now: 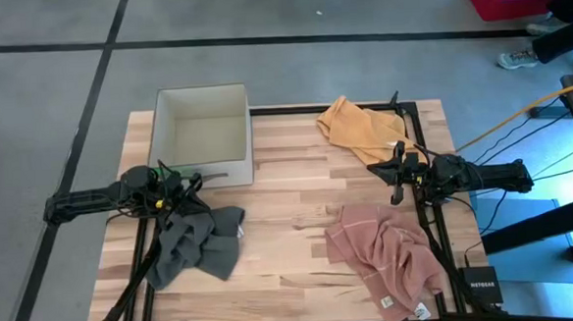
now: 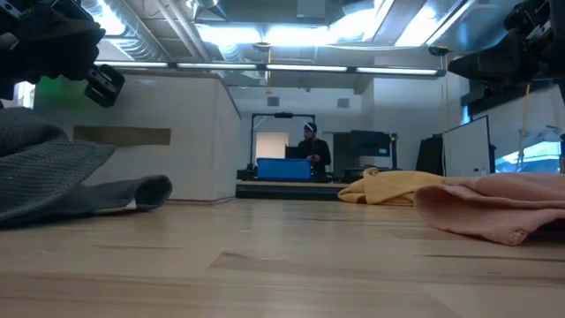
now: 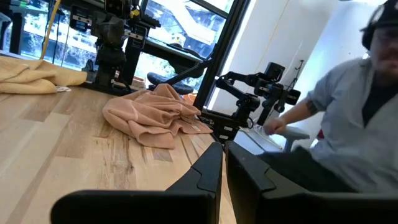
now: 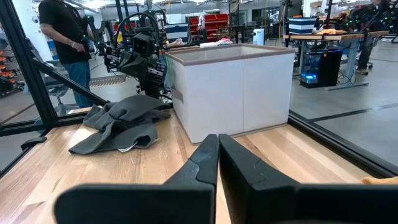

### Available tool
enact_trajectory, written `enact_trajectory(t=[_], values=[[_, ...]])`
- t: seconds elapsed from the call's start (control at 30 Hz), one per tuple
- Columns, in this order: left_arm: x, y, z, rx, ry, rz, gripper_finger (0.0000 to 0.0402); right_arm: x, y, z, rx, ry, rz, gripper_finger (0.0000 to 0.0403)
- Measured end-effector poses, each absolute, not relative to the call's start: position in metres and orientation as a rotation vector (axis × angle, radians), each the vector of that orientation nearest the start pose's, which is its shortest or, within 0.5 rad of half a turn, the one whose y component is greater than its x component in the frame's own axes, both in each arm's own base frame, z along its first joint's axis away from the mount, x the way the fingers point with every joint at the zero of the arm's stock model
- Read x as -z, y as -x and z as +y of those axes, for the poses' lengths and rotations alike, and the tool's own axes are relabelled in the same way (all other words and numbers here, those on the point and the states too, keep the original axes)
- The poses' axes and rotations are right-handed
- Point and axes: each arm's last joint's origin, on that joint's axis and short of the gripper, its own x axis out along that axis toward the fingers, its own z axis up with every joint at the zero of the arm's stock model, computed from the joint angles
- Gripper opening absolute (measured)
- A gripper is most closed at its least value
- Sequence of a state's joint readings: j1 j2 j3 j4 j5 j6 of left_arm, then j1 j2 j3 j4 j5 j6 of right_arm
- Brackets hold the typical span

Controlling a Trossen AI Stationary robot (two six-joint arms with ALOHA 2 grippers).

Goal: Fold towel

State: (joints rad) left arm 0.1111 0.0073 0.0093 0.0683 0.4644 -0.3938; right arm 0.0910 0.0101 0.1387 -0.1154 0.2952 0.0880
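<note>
Wooden table (image 1: 280, 215) carries 3 crumpled towels, pink towel (image 1: 385, 259) at front right, grey towel (image 1: 198, 244) front left, yellow towel (image 1: 361, 127) back right beside white bin (image 1: 204, 135); left gripper (image 1: 197, 181) above grey towel and right gripper (image 1: 393, 170) between yellow and pink, both pinched closed, empty.

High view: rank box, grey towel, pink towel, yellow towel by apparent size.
1. Pink towel
2. Box, close to the pink towel; order unsure
3. Grey towel
4. Yellow towel, close to the grey one; order unsure
</note>
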Motion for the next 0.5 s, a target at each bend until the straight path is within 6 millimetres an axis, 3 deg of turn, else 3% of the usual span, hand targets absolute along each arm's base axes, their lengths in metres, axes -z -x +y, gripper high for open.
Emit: enact_trajectory(t=[0.23, 0.37, 0.5], values=[[-0.1725, -0.0951, -0.0024, 0.361, 0.363, 0.001, 0.0015, -0.1984, -0.0871, -0.0005, 0.203, -0.09, -0.022, 0.0017], [-0.174, -0.0958, 0.0001, 0.267, 0.045, -0.075, 0.0015, -0.1984, -0.0871, -0.0005, 0.203, -0.09, -0.022, 0.0017], [-0.1735, -0.096, 0.0008, 0.237, -0.132, -0.092, 0.0015, -0.1984, -0.0871, -0.0005, 0.203, -0.091, -0.023, 0.0017]])
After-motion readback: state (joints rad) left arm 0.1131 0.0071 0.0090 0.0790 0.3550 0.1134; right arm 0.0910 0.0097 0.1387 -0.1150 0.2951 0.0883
